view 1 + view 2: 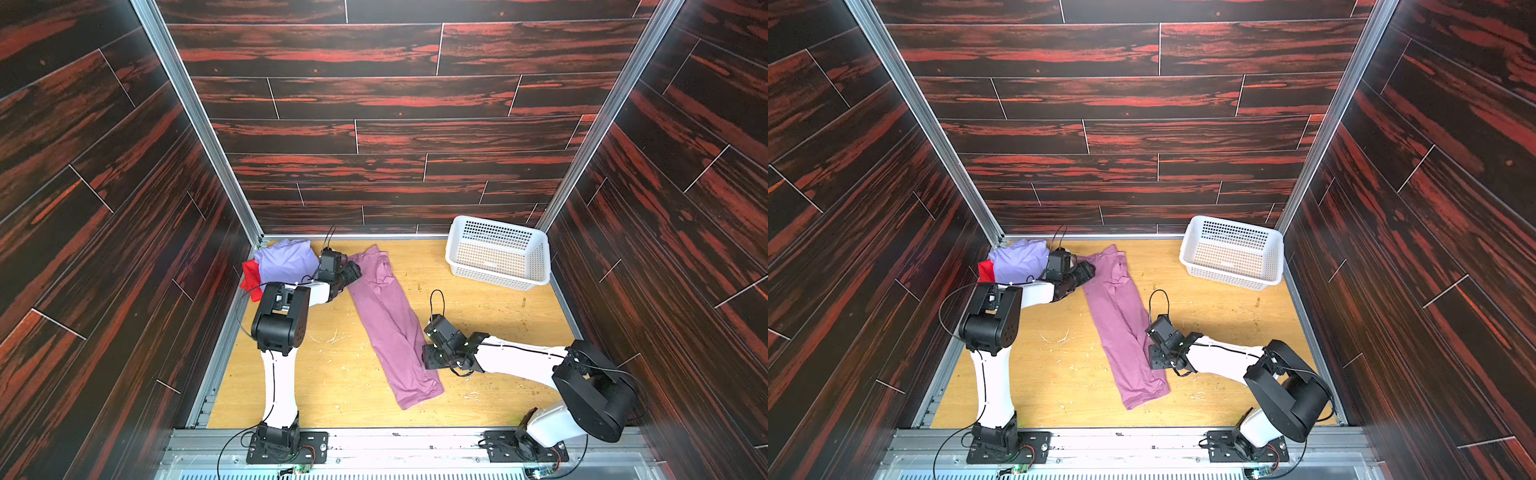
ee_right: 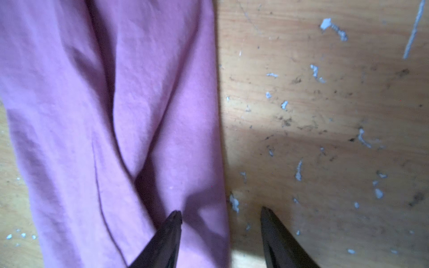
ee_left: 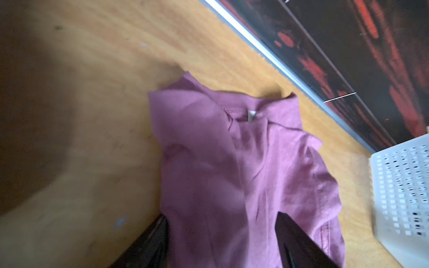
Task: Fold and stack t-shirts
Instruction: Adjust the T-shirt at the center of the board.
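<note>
The wooden table point(image 1: 478, 316) is walled on three sides, with bare room near left and centre right. The pink-mauve shirt point(image 1: 386, 324) lies mid-table as a long strip, seemingly half folded. The basket point(image 1: 494, 276) stands far right. The lavender shirt point(image 1: 284, 262) tops the red shirt point(image 1: 250, 278) in the far-left corner. The left gripper point(image 3: 222, 215) gapes over the collar end, and the right gripper point(image 2: 221, 211) gapes astride the right edge. Neither holds anything.
</note>
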